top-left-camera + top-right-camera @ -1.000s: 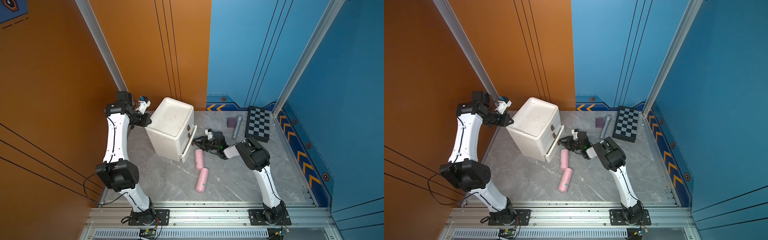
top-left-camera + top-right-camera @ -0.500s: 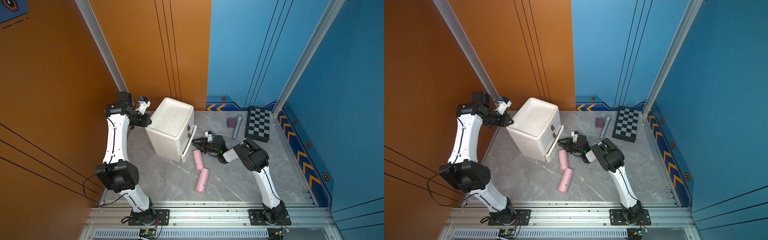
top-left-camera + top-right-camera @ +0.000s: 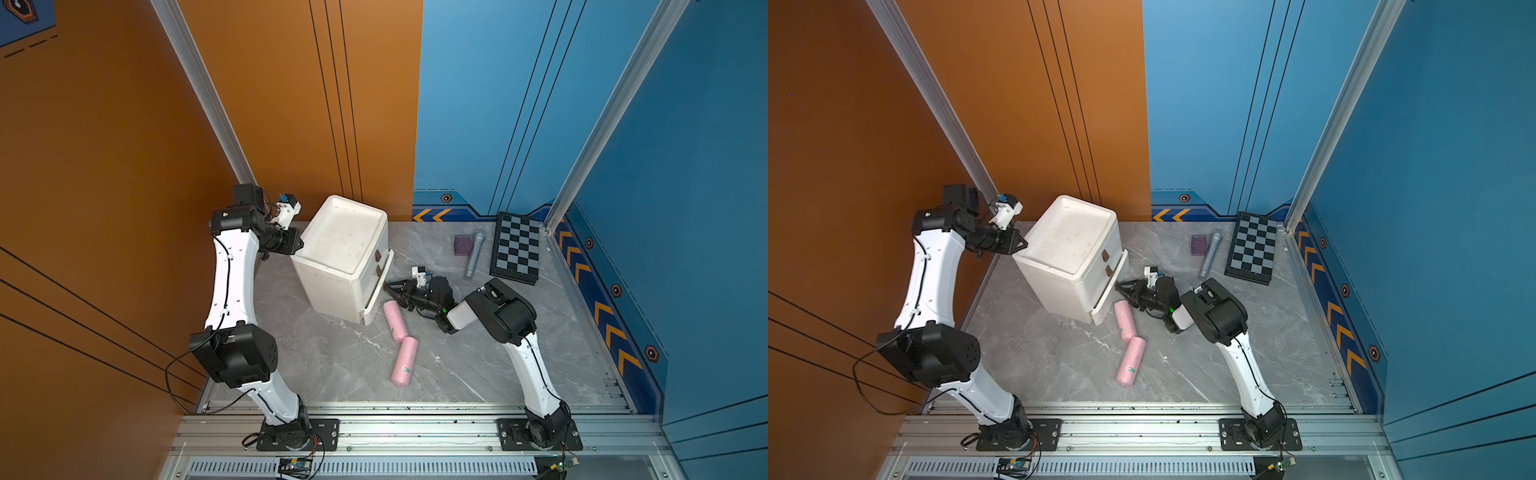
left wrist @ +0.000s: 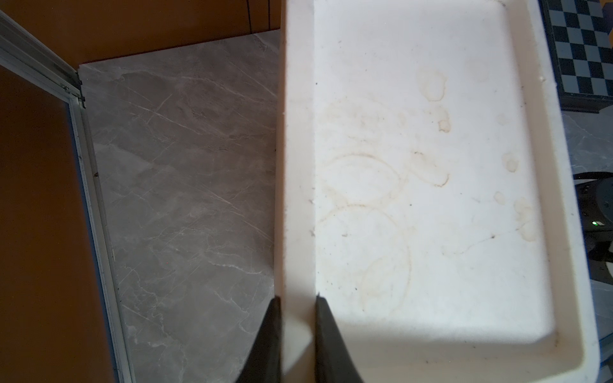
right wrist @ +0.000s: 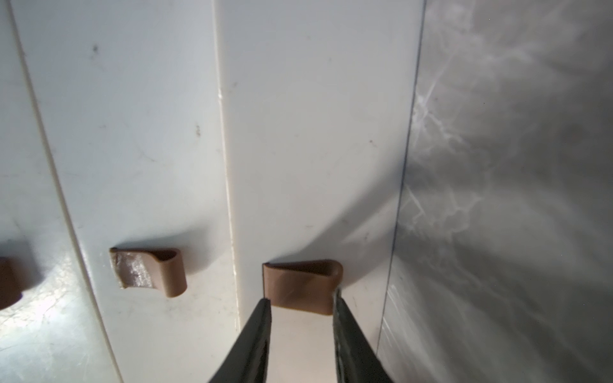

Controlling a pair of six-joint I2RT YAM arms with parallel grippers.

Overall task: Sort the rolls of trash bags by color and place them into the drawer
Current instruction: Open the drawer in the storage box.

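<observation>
My left gripper (image 4: 297, 298) clamps the drawer cabinet (image 3: 328, 286) by its rim, frame centre. My right gripper (image 5: 301, 296) narrowly straddles its lowest pull tab (image 5: 298, 282); pinched or not, I cannot tell. 2 pink rolls (image 3: 395, 321) (image 3: 404, 360) lie just lower-right.

Right wrist view cuts off the drawer's (image 5: 149, 132) top pull tab (image 5: 8, 285)

There are two pink rolls (image 3: 395, 321) (image 3: 404, 360), one drawer (image 3: 332, 286), one purple cube (image 3: 462, 244), one grey stick (image 3: 474, 254), one chequerboard (image 3: 517, 249).
</observation>
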